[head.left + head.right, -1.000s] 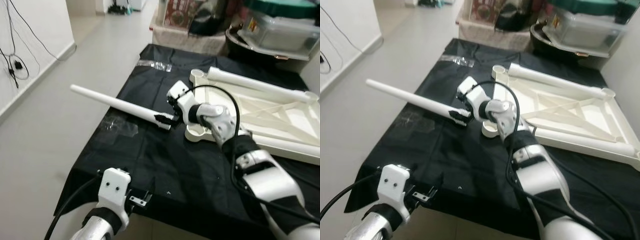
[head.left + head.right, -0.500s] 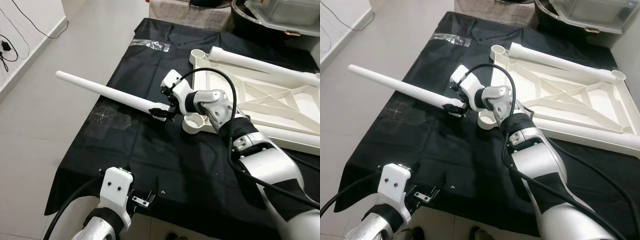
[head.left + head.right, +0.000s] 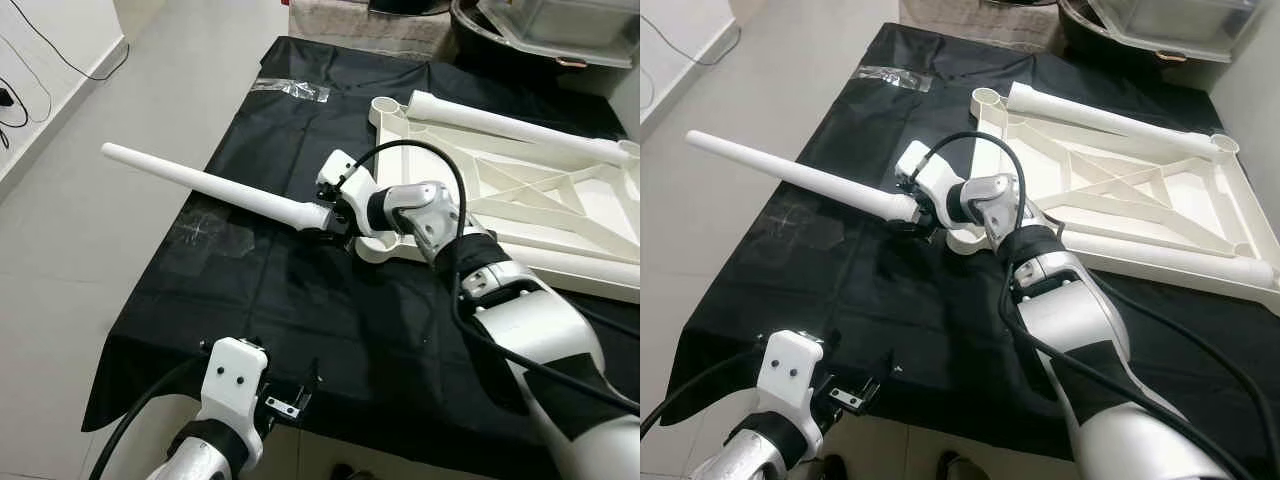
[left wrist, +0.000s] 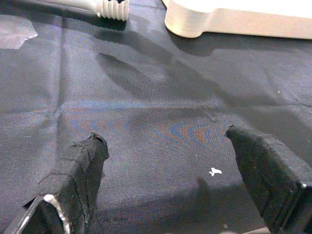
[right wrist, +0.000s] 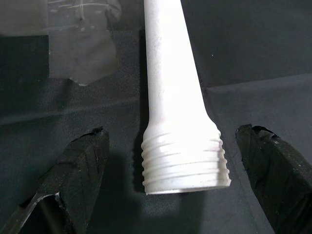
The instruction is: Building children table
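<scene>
Head views: the white table leg (image 3: pixel 215 187) lies on the black-covered surface (image 3: pixel 300 320), threaded end beside the upturned tabletop's corner socket (image 3: pixel 375 243). The right claw (image 3: pixel 325 215) hovers there.

Right wrist view: fingers (image 5: pixel 78 170) apart, straddling the thread; closing crooked could roll the leg away.

Left wrist view: left claw (image 4: pixel 170 180) is spread and idle.

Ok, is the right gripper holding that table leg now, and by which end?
Nothing is held. The right gripper is open, its fingers either side of the table leg's threaded end without touching it.
</scene>
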Controlling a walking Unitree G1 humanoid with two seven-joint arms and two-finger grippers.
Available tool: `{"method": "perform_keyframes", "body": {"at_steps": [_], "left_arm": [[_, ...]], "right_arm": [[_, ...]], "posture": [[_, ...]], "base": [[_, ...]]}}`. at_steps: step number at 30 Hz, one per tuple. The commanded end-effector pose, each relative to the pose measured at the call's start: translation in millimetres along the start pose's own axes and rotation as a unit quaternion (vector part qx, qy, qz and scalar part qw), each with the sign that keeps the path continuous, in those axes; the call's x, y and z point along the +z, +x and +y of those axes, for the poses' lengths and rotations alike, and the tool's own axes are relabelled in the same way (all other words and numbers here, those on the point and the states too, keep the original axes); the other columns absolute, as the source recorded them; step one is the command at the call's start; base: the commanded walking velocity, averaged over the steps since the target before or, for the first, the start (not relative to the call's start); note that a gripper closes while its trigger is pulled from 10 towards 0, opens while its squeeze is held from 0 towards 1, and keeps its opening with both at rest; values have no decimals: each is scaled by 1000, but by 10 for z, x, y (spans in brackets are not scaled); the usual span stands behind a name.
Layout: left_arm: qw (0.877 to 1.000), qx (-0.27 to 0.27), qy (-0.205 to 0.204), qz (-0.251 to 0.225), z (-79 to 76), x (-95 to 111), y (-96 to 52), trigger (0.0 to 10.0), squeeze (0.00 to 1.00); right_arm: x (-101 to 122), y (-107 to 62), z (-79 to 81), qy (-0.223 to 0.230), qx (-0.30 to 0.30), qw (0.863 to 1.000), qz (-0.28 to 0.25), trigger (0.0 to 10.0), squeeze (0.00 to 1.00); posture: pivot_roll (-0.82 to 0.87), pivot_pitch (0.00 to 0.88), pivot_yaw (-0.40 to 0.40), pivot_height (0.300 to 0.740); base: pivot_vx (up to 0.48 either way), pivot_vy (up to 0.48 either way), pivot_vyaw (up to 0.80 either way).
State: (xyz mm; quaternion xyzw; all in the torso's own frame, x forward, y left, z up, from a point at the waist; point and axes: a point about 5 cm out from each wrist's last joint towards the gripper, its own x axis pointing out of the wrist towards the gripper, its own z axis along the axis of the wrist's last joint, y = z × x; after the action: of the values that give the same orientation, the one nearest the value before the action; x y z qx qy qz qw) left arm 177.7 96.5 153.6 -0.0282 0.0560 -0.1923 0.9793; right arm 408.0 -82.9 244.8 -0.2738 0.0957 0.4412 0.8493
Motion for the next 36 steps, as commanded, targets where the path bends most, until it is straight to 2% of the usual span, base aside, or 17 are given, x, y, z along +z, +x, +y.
{"method": "perform_keyframes", "body": {"at_steps": [1, 36], "left_arm": [[1000, -8, -4, 7, -36, -13, -26, 10000, 0], [1000, -9, -10, 4, -97, 5, -10, 10000, 0]], "right_arm": [[-2, 21, 15, -10, 1, 1000, 11, 10000, 0], [-35, 233, 203, -29, -13, 999, 42, 10000, 0]], "posture": [[76, 249, -139, 740], [58, 274, -163, 740]], "base": [[0, 0, 0], [0, 0, 0]]}}
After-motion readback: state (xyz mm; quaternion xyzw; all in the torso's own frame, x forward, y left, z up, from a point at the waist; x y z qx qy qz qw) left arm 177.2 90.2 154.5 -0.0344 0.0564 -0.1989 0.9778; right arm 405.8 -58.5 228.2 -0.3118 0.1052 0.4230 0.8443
